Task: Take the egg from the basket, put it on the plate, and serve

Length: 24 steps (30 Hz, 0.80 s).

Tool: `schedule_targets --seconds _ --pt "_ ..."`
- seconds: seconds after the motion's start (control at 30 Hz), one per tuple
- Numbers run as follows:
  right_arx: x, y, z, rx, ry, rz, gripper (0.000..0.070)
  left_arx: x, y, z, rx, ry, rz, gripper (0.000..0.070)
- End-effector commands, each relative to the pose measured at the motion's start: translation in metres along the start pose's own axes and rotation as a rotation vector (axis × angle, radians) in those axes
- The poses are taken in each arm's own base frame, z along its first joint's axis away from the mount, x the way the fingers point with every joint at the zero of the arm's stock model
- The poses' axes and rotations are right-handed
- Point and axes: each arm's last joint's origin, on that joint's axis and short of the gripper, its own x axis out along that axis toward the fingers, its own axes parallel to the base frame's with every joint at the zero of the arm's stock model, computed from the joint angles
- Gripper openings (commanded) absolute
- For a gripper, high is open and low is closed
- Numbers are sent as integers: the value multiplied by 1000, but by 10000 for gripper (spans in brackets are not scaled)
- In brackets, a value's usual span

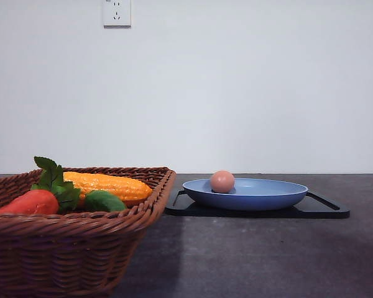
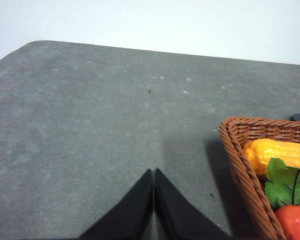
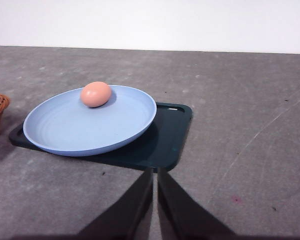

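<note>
Left gripper (image 2: 154,172): fingers pressed together, holding nothing, hovering over bare table (image 2: 90,125) beside the basket (image 1: 81,248). Basket at left holds a corn cob (image 1: 109,185), a red tomato-like vegetable (image 1: 28,202) and green leaves (image 1: 53,177). Right of it, the egg (image 1: 222,181) lies on the plate (image 1: 267,194), near its rim; plate sits on a black tray (image 1: 326,210). Right gripper (image 3: 155,171): fingers together, empty, aimed at the tray's near edge, clear of it.
</note>
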Motion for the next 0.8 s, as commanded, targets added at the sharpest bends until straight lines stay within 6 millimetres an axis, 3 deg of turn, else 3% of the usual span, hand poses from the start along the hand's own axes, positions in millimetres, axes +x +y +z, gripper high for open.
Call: schedule_targets --seconds 0.0,0.77 --pt "1 0 -2 16 7 -3 0 3 1 -9 -2 31 5 0" --pt "1 0 -2 16 7 -3 0 3 1 -9 -2 31 5 0"
